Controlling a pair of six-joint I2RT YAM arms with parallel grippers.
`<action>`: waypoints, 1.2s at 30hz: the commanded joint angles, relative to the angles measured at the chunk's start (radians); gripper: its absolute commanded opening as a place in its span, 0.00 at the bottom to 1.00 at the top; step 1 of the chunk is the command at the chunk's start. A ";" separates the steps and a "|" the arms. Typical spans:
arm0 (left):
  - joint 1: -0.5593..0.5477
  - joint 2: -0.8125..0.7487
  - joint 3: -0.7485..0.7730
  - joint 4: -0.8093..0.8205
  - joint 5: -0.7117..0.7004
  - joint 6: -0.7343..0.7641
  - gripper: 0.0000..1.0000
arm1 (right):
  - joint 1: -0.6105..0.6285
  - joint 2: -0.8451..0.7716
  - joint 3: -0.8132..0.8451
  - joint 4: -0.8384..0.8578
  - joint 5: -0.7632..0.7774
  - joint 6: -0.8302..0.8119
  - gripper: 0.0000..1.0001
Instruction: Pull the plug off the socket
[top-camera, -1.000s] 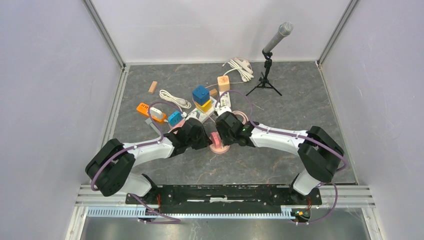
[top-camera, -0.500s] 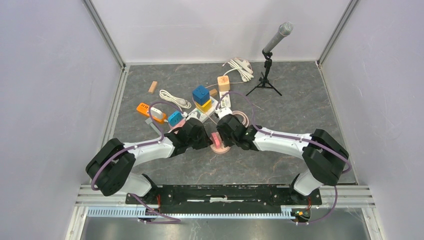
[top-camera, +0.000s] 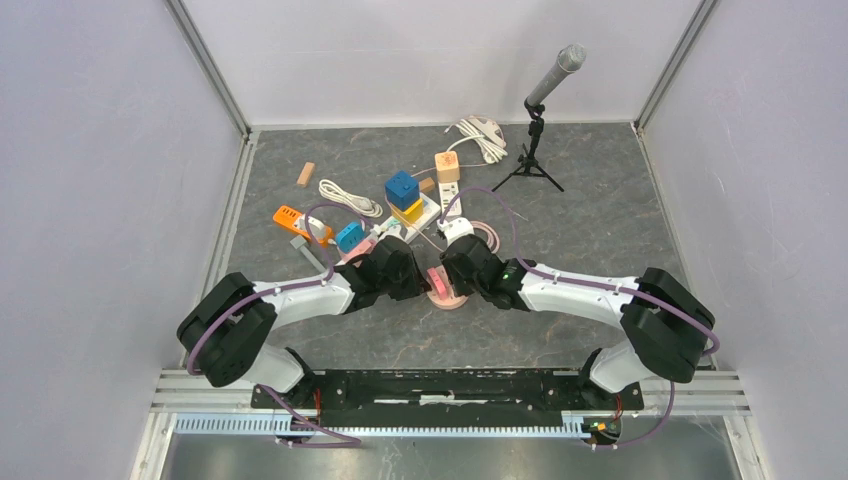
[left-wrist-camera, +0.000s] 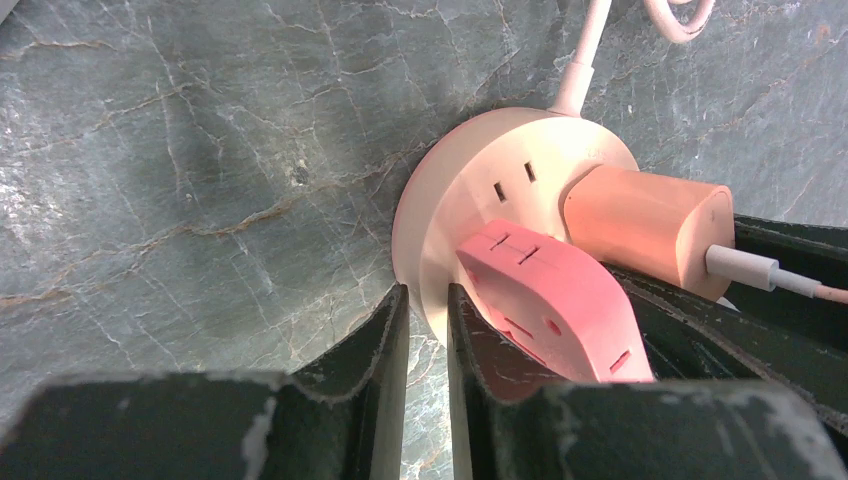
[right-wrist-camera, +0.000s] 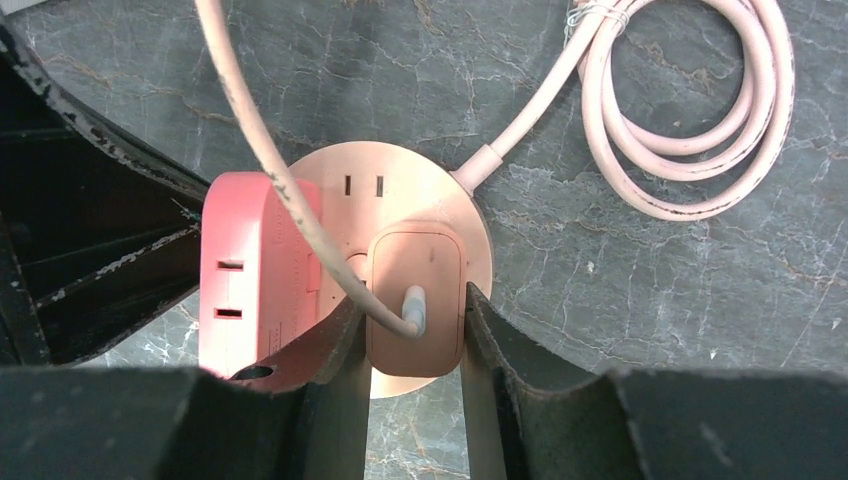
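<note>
The coming move turns on how the plug (right-wrist-camera: 414, 262) sits to the right fingers (right-wrist-camera: 345, 335). They stand on either side of the plug, pressed to its two flat sides, so the right gripper (right-wrist-camera: 412, 300) is pinching it. The plug is seated in the round socket (right-wrist-camera: 400, 180), at the 6 o'clock part of the socket's face in the right wrist view. Its long axis stands out of that face toward the wrist. A red block (right-wrist-camera: 255, 270) sits in the socket at 9 o'clock, just beside the plug. The plug's cable (right-wrist-camera: 260, 150) runs off toward 11 o'clock.

The left gripper (left-wrist-camera: 427, 292) comes in from the socket's 9 o'clock side in the top view, the right from 3 o'clock. The left fingers (left-wrist-camera: 385, 335) are nearly together and appear to nip the socket's rim, which should pin the socket to the worktop (right-wrist-camera: 650, 330).

The right arm is the one on the plug, so the pull is likely its job: straight back along the plug's axis, away from the face.
</note>
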 joint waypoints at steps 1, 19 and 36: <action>0.010 0.052 -0.053 -0.276 -0.103 0.056 0.26 | -0.024 -0.038 0.014 0.074 -0.088 0.124 0.00; 0.010 -0.005 -0.130 -0.133 0.023 0.045 0.38 | 0.025 0.083 0.016 0.206 -0.207 0.095 0.00; -0.005 0.060 -0.149 -0.279 -0.116 0.036 0.29 | -0.050 0.057 0.077 0.176 -0.380 0.238 0.00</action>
